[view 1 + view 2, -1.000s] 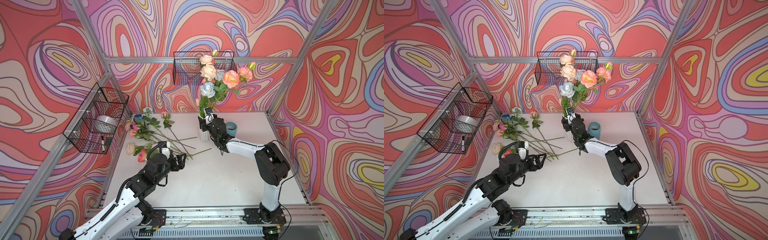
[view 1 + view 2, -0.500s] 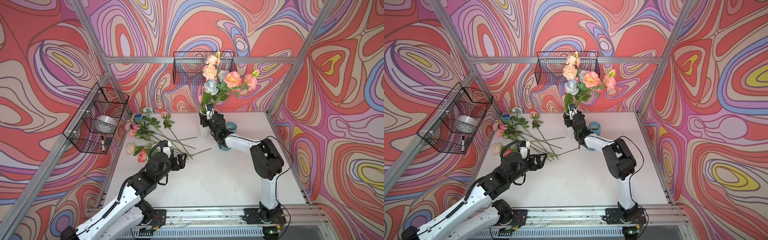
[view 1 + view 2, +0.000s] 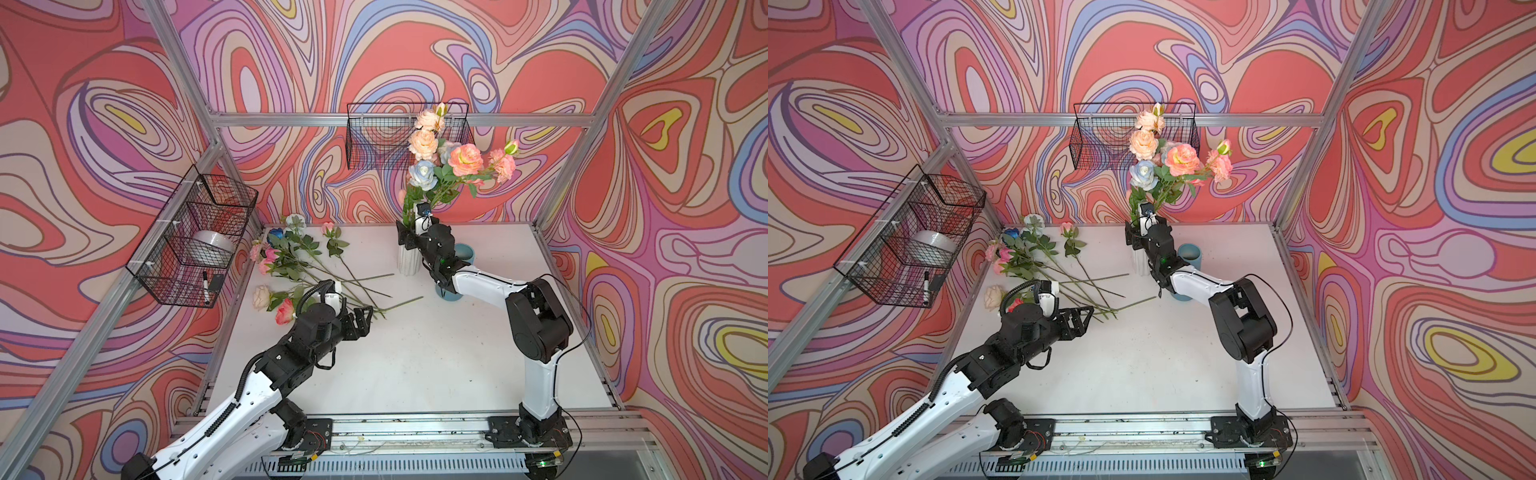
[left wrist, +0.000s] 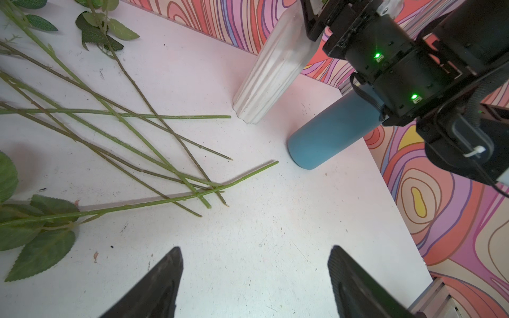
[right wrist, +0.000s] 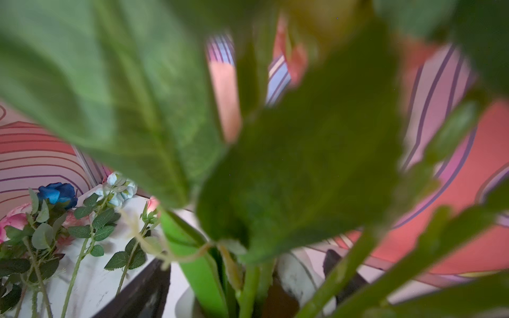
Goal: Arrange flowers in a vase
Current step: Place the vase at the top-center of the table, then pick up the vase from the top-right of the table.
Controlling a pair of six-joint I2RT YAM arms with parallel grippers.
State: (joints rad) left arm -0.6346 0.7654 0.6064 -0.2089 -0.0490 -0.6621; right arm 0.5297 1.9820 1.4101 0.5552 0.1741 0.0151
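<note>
Right gripper (image 3: 411, 237) at white vase (image 3: 409, 261) mouth, jaws spread either side of stems; bouquet (image 3: 463, 160) stands in vase. Left gripper (image 3: 362, 319) wide, empty, above table (image 3: 436, 365) near stem ends of loose flowers (image 3: 291, 259).

Swirly red-pink-purple walls (image 3: 124, 104), aluminium frame (image 3: 291, 119), white tabletop (image 3: 415, 365), black wire side basket (image 3: 195, 241) and back basket (image 3: 374, 141), even light.
</note>
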